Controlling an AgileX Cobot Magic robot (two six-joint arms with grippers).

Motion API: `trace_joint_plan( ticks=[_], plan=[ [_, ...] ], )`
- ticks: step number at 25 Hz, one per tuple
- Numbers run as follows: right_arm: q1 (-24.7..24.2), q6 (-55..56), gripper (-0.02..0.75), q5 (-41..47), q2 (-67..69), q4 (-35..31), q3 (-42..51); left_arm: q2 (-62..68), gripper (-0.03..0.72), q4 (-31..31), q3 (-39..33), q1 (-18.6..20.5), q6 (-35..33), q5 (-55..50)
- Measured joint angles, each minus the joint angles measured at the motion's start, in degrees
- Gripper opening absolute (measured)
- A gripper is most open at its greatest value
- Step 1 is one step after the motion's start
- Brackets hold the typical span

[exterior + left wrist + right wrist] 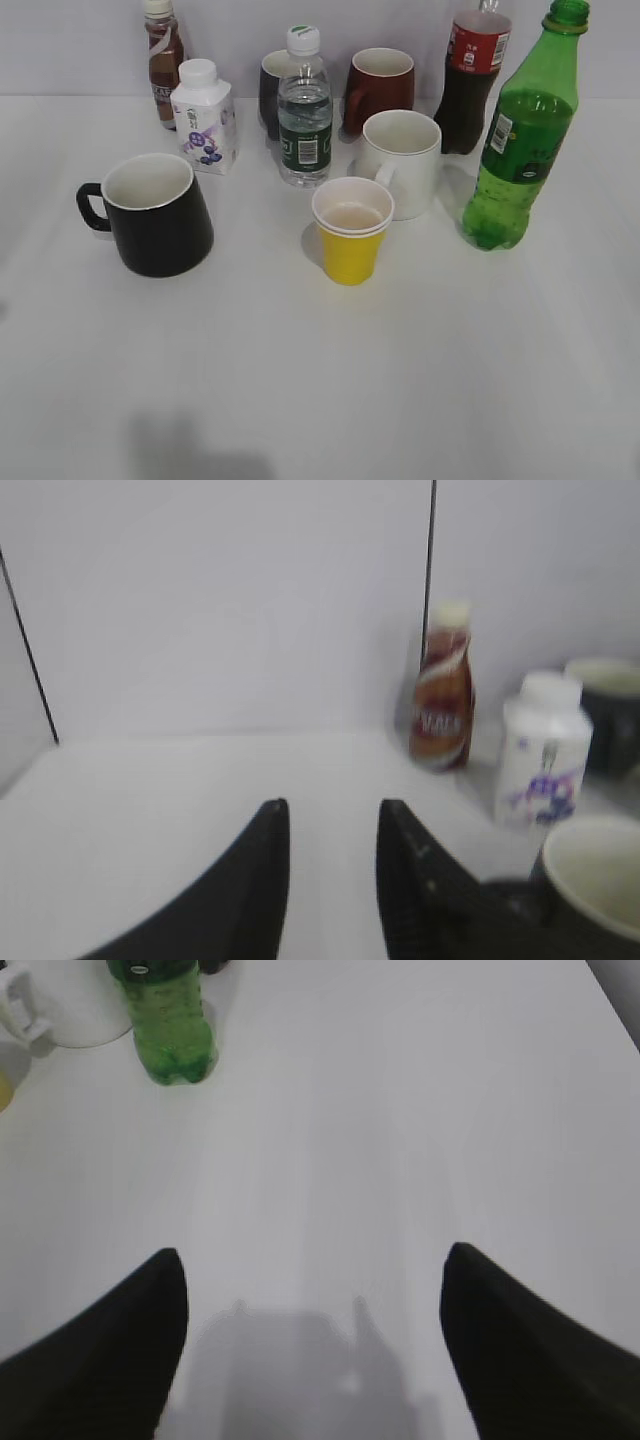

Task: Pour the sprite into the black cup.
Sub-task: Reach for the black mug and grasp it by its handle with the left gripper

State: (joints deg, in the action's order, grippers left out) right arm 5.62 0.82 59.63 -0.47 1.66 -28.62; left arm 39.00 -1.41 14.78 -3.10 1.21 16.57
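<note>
We see the sprite bottle [524, 135] upright and capped at the right of the worktop [420, 380], the black cup [155, 214] well apart at the left. Our left tool [332, 825] is narrowly parted, our right tool [315, 1275] wide open; both hold nothing.

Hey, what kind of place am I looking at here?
Likely a lab test bench, not a kitchen: a plain white table against a bare wall, with drinks lined up, like the sprite and the black cup.
</note>
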Motion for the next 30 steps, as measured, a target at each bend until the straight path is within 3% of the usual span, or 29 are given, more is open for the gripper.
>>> trace_joint_plan(
  ticks=[10,19,30],
  plan=[
    [0.0,0.0,0.588,0.0,0.0,0.0,0.0,32.8,0.299,-6.9,-2.4,-1.2,0.0,22.5],
    [0.0,0.0,0.588,0.0,0.0,-0.1,0.0,50.4,0.309,-7.9,-2.4,-4.8,-0.3,37.8],
    [0.0,0.0,0.588,0.0,0.0,-0.1,0.0,60.6,0.307,-5.2,7.7,-8.5,-0.4,40.5]
  ],
)
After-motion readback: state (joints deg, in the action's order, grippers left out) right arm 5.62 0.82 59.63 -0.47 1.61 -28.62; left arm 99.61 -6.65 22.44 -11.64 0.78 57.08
